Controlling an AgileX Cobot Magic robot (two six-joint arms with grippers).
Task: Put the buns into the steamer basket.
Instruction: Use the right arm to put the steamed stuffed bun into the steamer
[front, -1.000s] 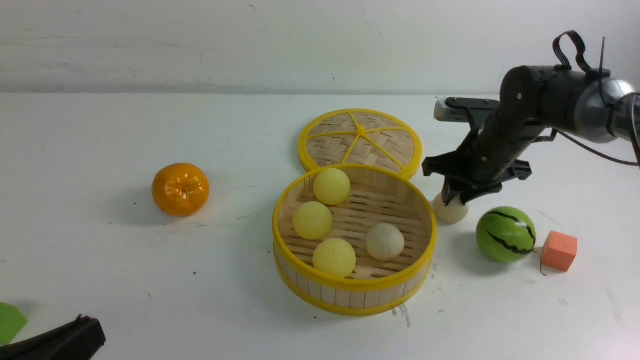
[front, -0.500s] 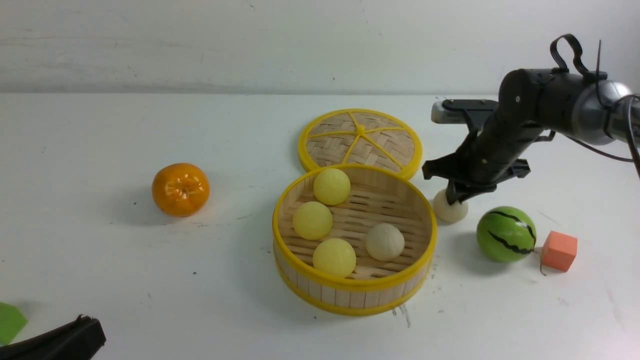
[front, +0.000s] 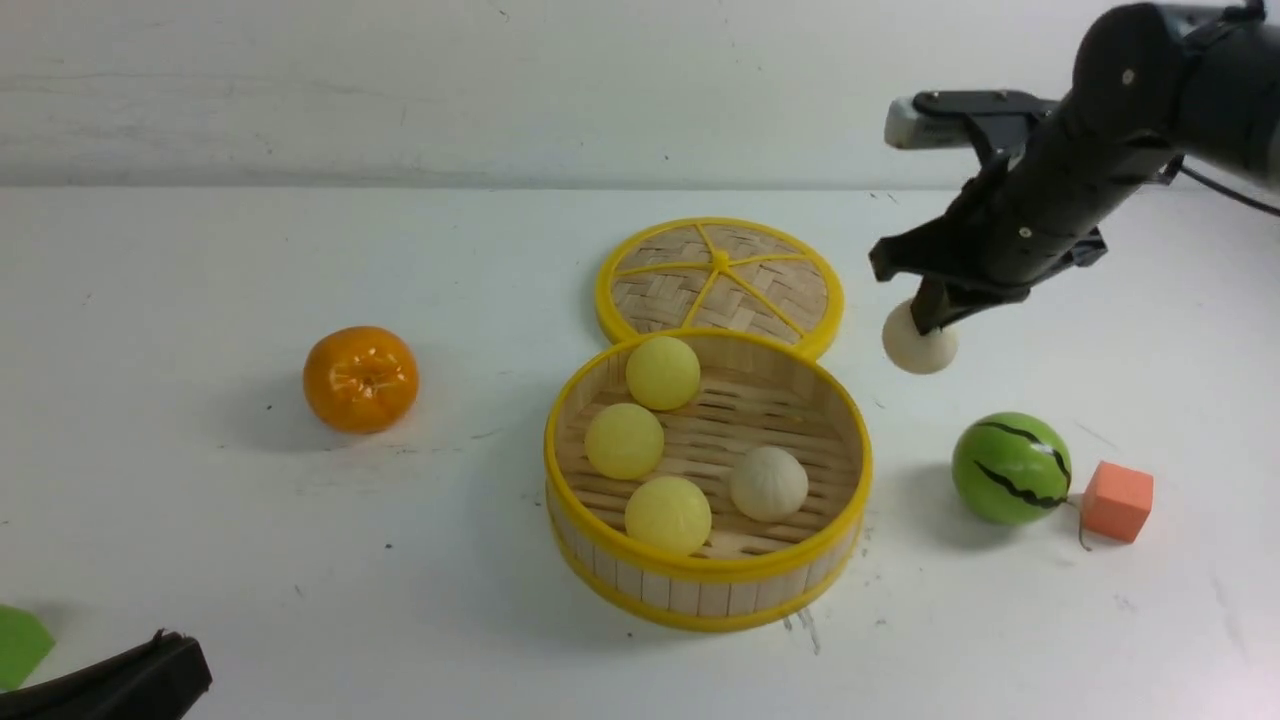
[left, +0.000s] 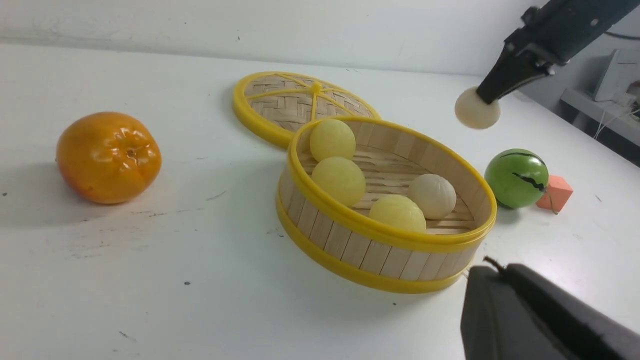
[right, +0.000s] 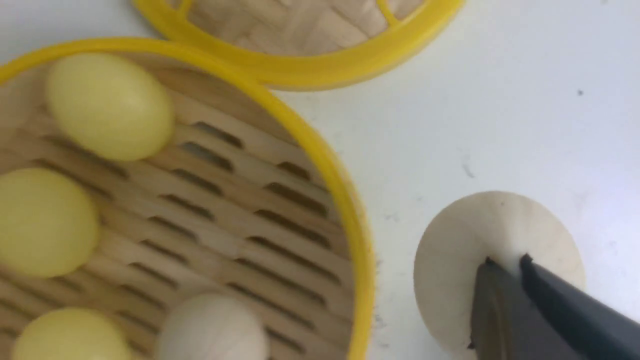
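Cream bun (front: 918, 345) now lifted off the tabletop (front: 200, 560), pinched in right fingers (front: 932, 312), right of steamer basket (front: 706, 598) holding four buns, left fingers (front: 120, 680) clenched empty.

- Right arm reaches in from the upper right of the front view, forearm slanting down toward frame centre.
- Right tool (front: 928, 325) is closed, pinching a cream bun (front: 918, 345) held in the air.
- Left tool (front: 120, 680) lies dark in the lower left corner, closed.
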